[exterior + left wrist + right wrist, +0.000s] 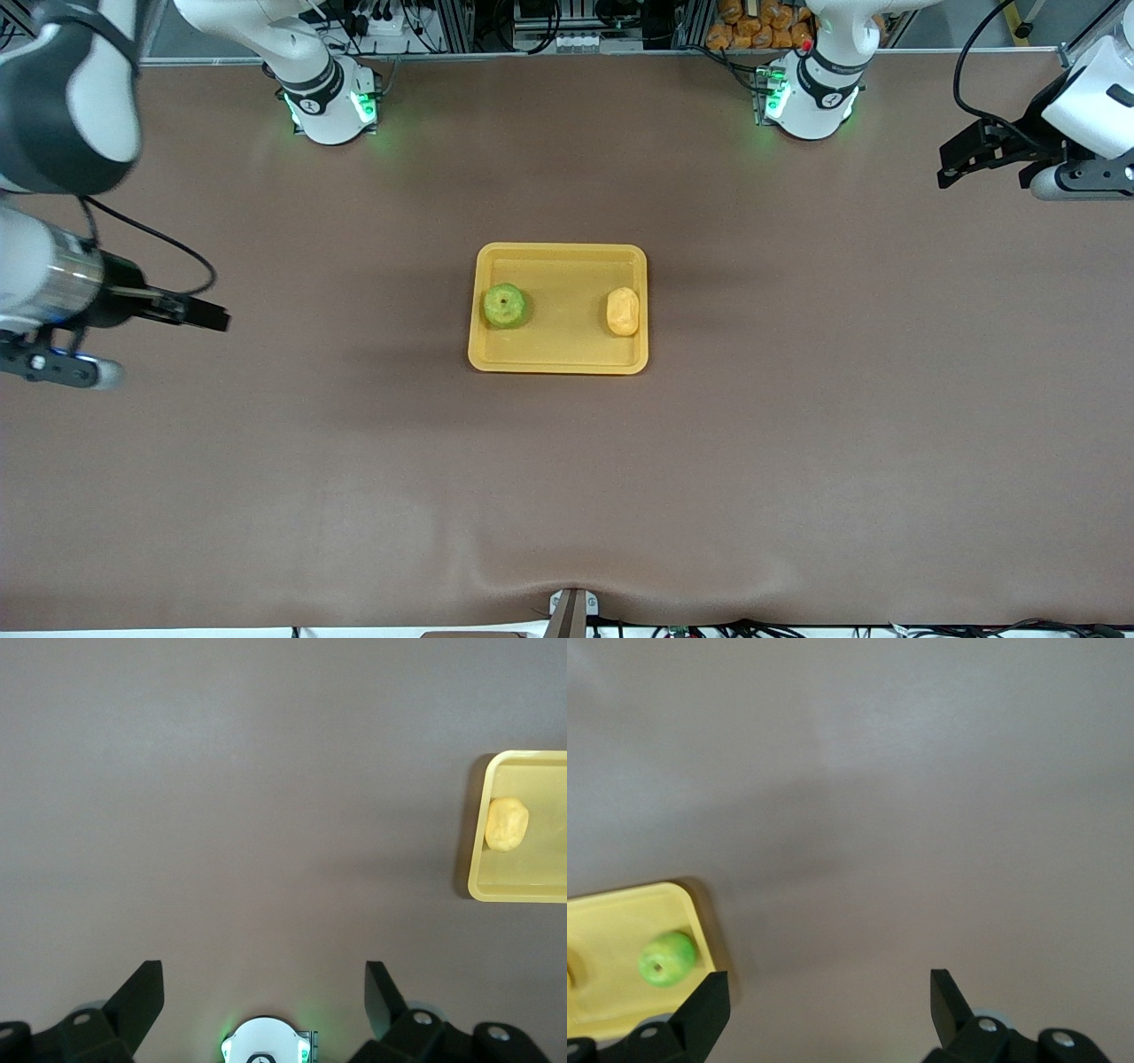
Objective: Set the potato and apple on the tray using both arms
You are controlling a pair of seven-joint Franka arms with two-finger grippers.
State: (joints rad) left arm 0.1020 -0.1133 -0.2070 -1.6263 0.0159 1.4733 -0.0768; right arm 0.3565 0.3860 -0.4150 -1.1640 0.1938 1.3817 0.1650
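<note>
Apple (505, 306), potato (623, 311) in tray (562, 361)

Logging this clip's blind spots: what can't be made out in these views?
- Left gripper: front view's edge cuts off most of its arm.
- Right gripper: fingers overlap side-on in the front view.
- Tray: left wrist view's edge hides the apple.
- Potato: only a sliver at the right wrist view's edge.

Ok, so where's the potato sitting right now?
In the front view the potato lies in the yellow tray, against the rim at the left arm's end. The apple sits in the same tray toward the right arm's end, apart from it.
</note>
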